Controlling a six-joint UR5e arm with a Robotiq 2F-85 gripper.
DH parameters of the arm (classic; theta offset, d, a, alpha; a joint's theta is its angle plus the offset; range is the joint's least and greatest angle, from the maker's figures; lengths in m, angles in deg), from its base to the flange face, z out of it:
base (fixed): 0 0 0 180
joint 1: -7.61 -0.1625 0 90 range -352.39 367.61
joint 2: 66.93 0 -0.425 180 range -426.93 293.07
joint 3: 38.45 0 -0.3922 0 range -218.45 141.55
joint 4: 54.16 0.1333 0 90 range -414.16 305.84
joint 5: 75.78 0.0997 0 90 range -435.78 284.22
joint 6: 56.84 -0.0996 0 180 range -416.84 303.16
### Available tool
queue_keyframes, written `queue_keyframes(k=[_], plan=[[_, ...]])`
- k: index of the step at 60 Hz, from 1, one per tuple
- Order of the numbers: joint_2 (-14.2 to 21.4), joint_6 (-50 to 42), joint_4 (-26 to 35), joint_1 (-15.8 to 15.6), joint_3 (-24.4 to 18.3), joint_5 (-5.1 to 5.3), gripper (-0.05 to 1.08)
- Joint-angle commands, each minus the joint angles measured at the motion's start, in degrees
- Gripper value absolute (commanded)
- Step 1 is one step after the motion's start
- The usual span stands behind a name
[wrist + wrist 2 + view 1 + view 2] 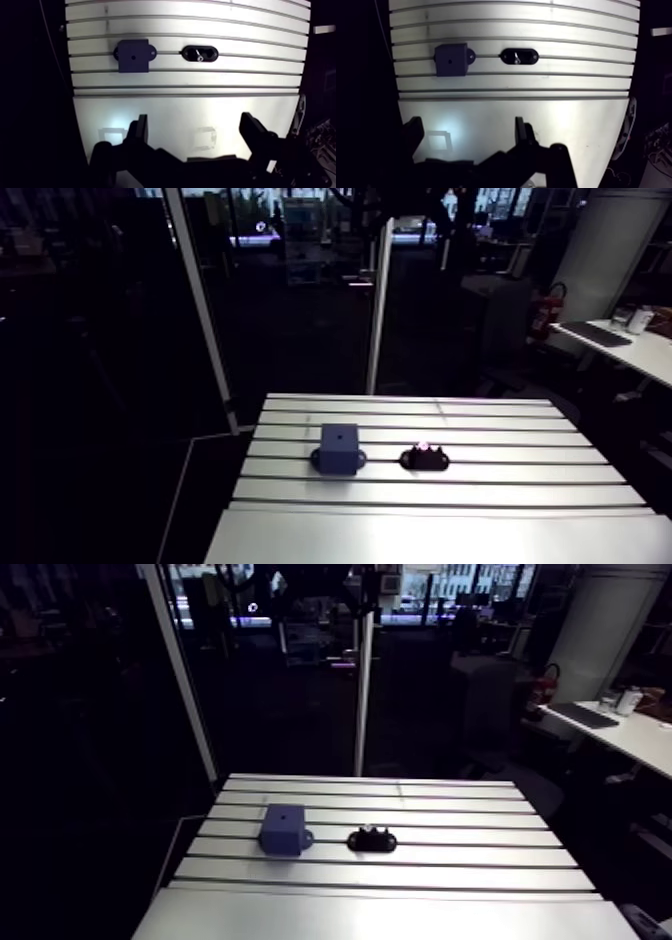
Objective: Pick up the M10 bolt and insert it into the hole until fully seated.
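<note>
A dark blue block (339, 448) with a small hole in its top face stands on the slotted aluminium table (450, 518). To its right lies a black oval holder (424, 458) with the shiny bolt (199, 56) standing in it. In the wrist view the block (133, 55) and the holder (200, 53) lie well ahead of my gripper (195, 132), which is open with nothing between its fingers (139, 131). It hovers over the smooth near part of the table. The gripper does not show in the arm view.
The table's slots run across, with a smooth plate (190, 115) nearest the gripper. The table's left edge (70, 90) drops off into darkness beside the block. A white desk (630, 348) stands far off to the right.
</note>
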Motion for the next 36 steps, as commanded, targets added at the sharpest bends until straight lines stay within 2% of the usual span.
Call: queue_keyframes(k=[1, 36], plan=[[-2.9, 0.7, -1.1, -0.5, -0.1, 2.73, 0.01], [-2.7, 0.7, -1.2, -0.5, 0.3, 2.64, 0.01]])
